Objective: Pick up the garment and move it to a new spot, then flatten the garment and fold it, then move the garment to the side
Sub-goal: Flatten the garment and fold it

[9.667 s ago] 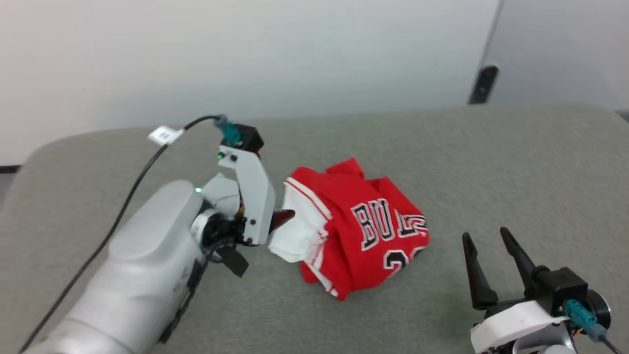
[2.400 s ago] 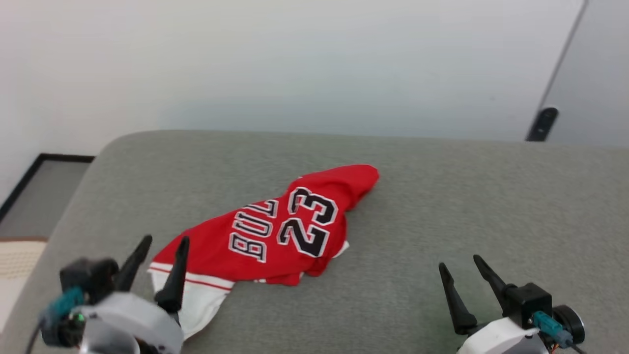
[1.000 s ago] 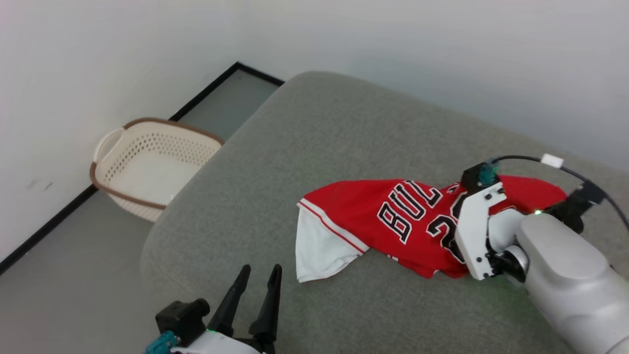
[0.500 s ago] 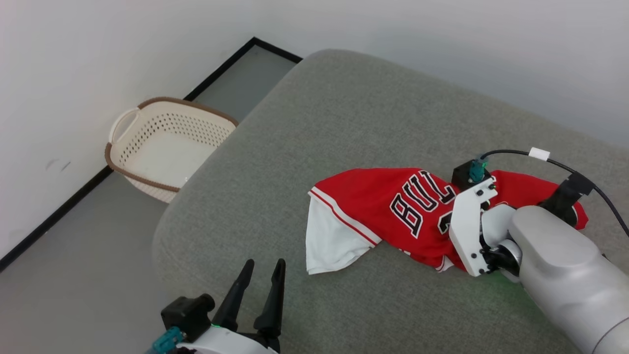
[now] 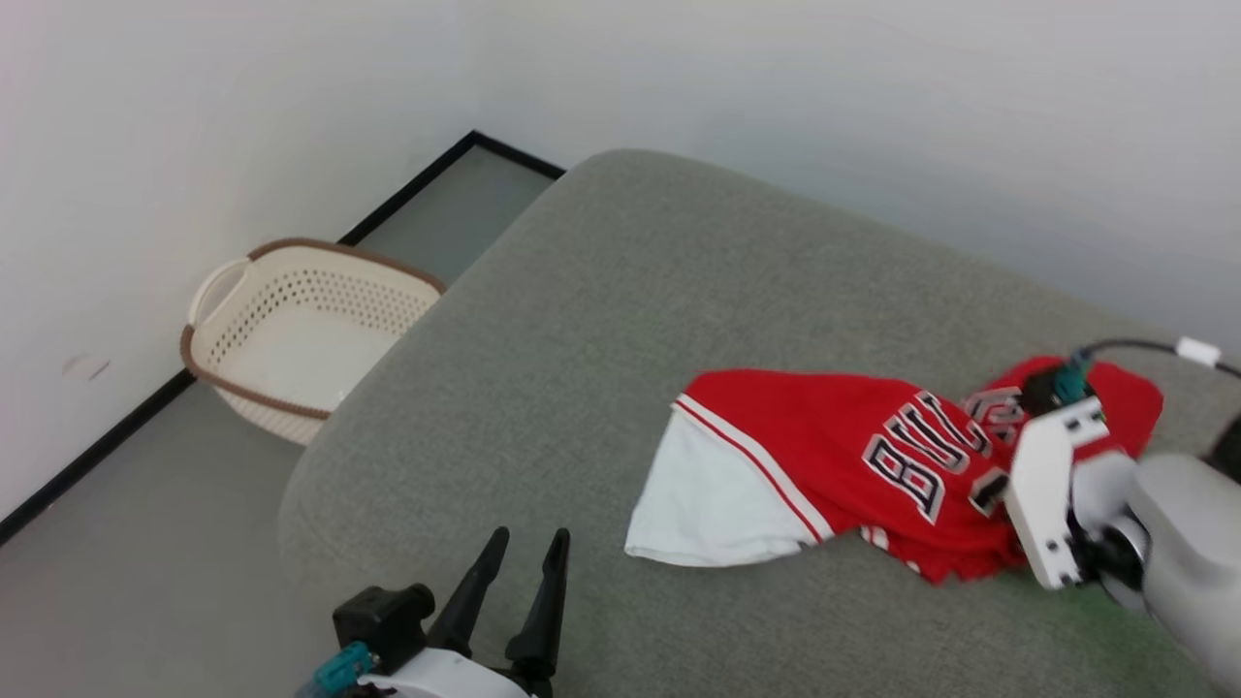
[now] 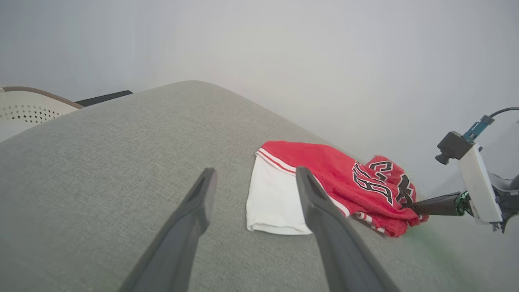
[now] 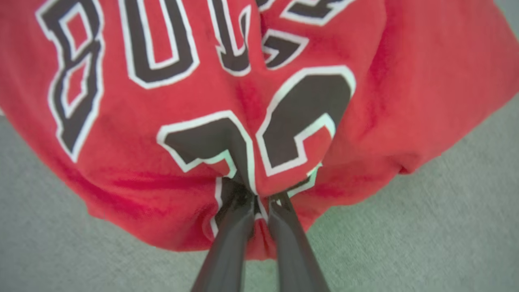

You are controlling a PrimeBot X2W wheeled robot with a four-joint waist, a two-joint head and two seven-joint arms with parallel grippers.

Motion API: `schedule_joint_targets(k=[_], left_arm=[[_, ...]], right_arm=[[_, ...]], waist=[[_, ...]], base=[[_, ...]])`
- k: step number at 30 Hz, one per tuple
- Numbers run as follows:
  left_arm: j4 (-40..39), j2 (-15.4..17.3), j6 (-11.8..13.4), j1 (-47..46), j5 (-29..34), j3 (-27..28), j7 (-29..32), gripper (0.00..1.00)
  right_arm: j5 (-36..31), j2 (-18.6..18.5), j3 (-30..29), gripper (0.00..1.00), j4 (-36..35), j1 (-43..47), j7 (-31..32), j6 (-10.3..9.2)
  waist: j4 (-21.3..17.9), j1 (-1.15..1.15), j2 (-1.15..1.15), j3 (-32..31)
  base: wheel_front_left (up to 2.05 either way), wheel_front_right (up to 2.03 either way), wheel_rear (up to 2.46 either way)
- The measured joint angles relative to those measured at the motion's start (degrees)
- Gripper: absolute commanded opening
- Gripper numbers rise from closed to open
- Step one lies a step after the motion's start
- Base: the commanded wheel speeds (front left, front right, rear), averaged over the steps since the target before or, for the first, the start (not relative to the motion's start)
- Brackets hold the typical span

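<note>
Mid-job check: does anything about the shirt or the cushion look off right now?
Nothing spilled or damaged. The garment is just far from flat: it lies skewed across the grey cushion, bunched and creased through the number where the right gripper pinches it, while the white sleeve lies spread at the other end.

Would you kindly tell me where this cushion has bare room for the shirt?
The cushion is bare from its rounded end near the basket to the white sleeve of the garment, and along the wall-side edge behind the garment. Crowded at the right, where the right pincer is shut on the garment.
</note>
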Motion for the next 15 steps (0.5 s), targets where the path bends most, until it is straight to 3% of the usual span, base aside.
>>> schedule_joint_targets(k=[15], left_arm=[[0.6, 2.0, 0.0, -0.2, -1.7, -2.1, 2.4, 1.00]], right_arm=[[6.8, -7.9, -0.6, 0.00, -12.9, 13.5, 2.2, -0.02]], waist=[[-3.3, 0.00, 0.00, -3.9]], base=[[0.00, 0.00, 0.00]])
